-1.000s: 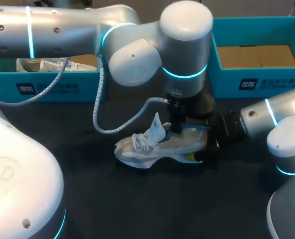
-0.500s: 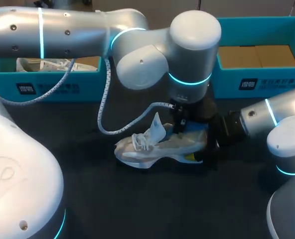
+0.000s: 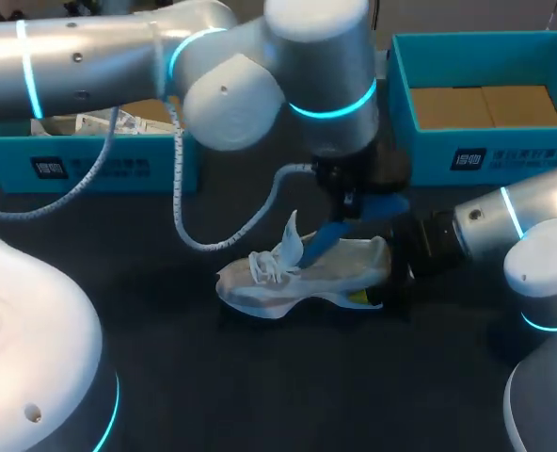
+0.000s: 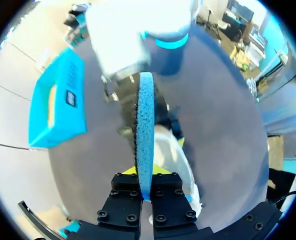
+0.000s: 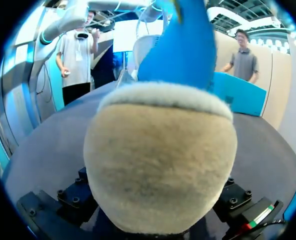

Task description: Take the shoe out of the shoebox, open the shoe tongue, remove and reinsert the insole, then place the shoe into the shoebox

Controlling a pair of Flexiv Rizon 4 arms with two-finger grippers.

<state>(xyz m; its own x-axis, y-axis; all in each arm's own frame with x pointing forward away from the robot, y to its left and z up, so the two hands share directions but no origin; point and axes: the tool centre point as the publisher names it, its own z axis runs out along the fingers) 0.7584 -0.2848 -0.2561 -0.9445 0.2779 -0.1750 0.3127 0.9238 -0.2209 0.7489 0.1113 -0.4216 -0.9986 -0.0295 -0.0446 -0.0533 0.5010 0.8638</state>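
A white shoe stands upright on the dark table, toe to the left, with its tongue standing up. My left gripper, which reaches in over the middle, is shut on a blue insole. The insole slants up out of the shoe's opening. In the left wrist view the insole stands edge-on, pinched in that gripper, and the shoe lies below it. My right gripper holds the shoe's heel. That beige heel fills the space between its fingers, and the insole rises behind it.
A teal shoebox at the back left holds white paper and another shoe. A second teal shoebox at the back right has a brown cardboard bottom. The left arm's grey cable loops down beside the shoe.
My left gripper has shut on the insole and risen, drawing the insole's rear end up out of the shoe. The shoe and the right arm have stayed where they were.
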